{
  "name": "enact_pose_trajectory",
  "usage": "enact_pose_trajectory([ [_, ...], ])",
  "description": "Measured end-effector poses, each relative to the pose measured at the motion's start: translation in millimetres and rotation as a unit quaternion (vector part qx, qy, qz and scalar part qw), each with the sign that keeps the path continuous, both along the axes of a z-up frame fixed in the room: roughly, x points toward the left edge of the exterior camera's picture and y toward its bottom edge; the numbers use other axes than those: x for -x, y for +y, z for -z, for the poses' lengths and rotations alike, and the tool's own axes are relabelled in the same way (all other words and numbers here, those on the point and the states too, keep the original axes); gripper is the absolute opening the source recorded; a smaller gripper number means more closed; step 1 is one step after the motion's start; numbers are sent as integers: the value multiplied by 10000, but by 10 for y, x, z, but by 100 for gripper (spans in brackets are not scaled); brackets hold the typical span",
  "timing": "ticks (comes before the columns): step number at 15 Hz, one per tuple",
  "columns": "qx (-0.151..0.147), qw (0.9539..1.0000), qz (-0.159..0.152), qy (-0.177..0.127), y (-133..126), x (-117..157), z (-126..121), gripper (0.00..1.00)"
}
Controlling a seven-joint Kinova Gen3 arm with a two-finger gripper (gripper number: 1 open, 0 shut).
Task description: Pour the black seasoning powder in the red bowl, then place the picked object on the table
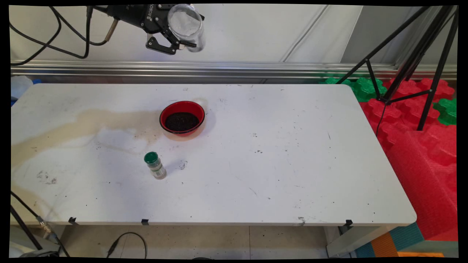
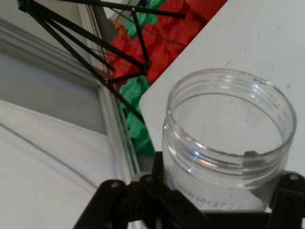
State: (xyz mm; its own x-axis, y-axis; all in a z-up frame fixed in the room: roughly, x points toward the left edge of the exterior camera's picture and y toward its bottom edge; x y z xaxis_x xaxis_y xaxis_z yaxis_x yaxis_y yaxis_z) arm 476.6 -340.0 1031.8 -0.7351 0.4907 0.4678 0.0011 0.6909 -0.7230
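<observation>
White table: red bowl, green-capped bottle; clear jar clamped above.

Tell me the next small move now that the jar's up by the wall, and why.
Probably tilt the clear jar back upright. The gripper holds it high above the red bowl, tipped on its side, and the jar looks empty in the hand view, while the bowl already holds dark grains. The green-capped shaker stands well clear.

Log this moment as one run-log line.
gripper: shut on clear jar, raised, tipped sideways | jar: looks empty, lidless | red bowl: dark contents, below | green-capped bottle: upright, near bowl
</observation>
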Motion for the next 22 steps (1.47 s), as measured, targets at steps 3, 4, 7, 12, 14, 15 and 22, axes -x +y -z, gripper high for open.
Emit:
enact_pose_trajectory([
  [3,-553,9976,-178,381,-10,96,17,0],
  [4,-721,9959,-230,491,-14,127,30,0],
  [7,-1269,9876,-403,836,-32,223,92,0],
  [12,-2140,9659,-653,1307,-79,366,273,0],
  [14,-2422,9567,-722,1447,-102,414,366,0],
  [15,-2561,9517,-754,1515,-119,438,424,0],
  [22,-3245,9240,-856,1833,-223,592,855,0],
])
